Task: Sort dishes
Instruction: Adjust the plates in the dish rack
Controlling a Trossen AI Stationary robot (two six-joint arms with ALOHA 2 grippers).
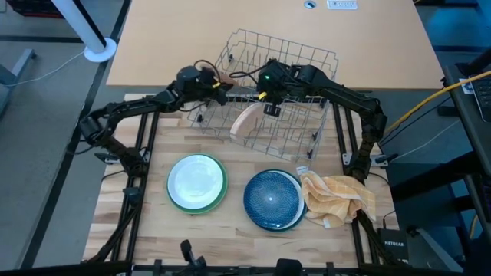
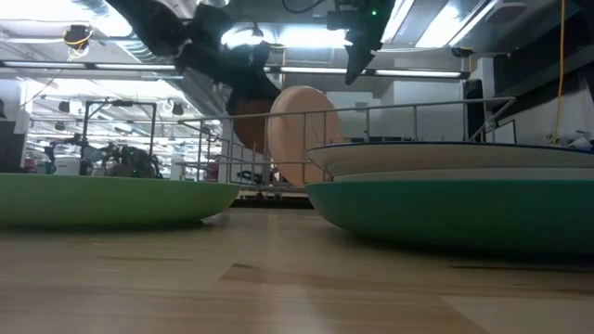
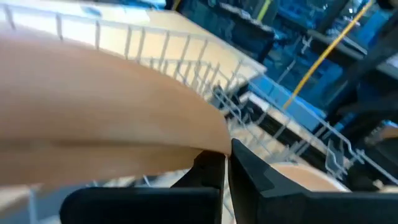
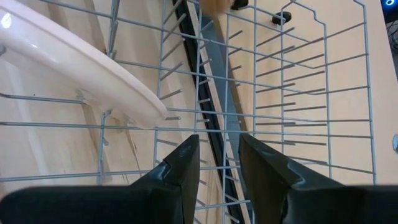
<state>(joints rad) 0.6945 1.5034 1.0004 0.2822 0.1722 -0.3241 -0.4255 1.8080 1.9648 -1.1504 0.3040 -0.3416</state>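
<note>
1 small brown plate [image 3: 106,118], round and smooth, sits pinched in the left hand [image 3: 225,163]; the right hand [image 4: 219,155] gapes.

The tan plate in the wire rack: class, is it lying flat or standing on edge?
On edge. The tan plate shows its round face in the low view, propped among the rack's wires.

dark jointed arms [image 1: 130,107]; green light, perhaps a led
</note>
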